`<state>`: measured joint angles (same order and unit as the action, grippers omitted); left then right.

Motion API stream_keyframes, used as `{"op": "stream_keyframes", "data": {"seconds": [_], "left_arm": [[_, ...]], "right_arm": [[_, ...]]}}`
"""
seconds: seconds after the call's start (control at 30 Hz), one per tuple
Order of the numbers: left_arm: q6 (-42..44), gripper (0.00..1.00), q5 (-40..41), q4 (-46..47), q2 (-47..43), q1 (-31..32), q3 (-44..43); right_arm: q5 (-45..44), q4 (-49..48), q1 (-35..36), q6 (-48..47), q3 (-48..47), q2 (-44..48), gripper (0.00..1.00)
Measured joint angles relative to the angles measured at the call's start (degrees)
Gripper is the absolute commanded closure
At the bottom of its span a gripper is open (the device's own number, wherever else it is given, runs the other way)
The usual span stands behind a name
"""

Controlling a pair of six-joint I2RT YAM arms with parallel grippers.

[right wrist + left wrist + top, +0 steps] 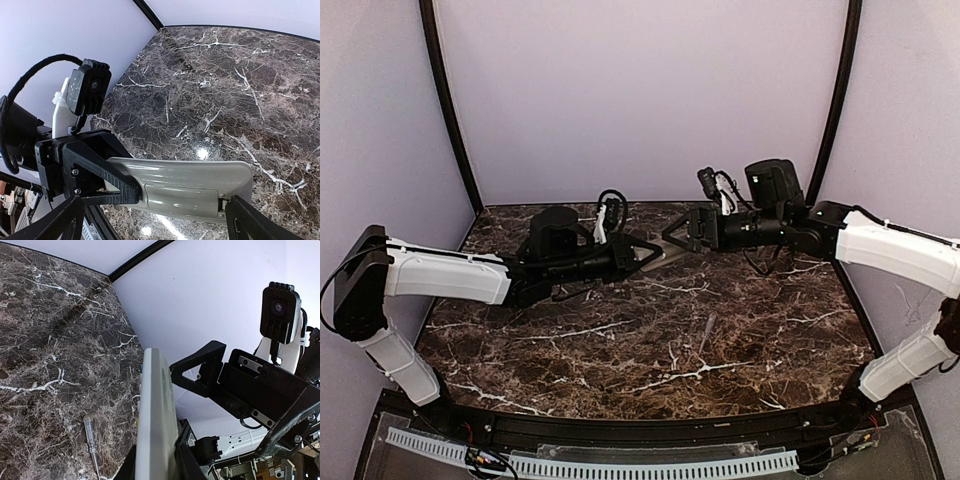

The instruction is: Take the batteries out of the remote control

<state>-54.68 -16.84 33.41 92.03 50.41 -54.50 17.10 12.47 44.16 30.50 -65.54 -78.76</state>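
The remote control (190, 180) is held in the air with its plain grey back toward the right wrist camera, and its battery cover (200, 192) is shut. The batteries are hidden inside. My left gripper (156, 452) is shut on one end of the remote (155, 410), which shows edge-on in the left wrist view. In the top view the left gripper (642, 252) and the remote (666, 258) sit above the table's far middle. My right gripper (152, 200) is open, its fingers either side of the remote's cover end. It faces the left gripper from the right (675, 232).
A thin clear-handled screwdriver (707, 335) lies on the dark marble table (620, 360), right of centre, also seen in the left wrist view (90, 437). Pale walls and black corner posts (450, 110) close in the back and sides.
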Motion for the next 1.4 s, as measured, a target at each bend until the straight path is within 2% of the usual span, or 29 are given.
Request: {"op": "stream_keyframes", "data": {"seconds": [0.73, 1.4], "left_arm": [[0.1, 1.0, 1.3, -3.5, 0.0, -0.4, -0.1], [2.8, 1.0, 0.2, -3.0, 0.0, -0.8, 1.4]], "right_arm": [[-1.5, -4.4, 1.0, 0.7, 1.7, -3.3, 0.01], [6.9, -15.0, -1.9, 6.3, 8.6, -2.4, 0.01]]}}
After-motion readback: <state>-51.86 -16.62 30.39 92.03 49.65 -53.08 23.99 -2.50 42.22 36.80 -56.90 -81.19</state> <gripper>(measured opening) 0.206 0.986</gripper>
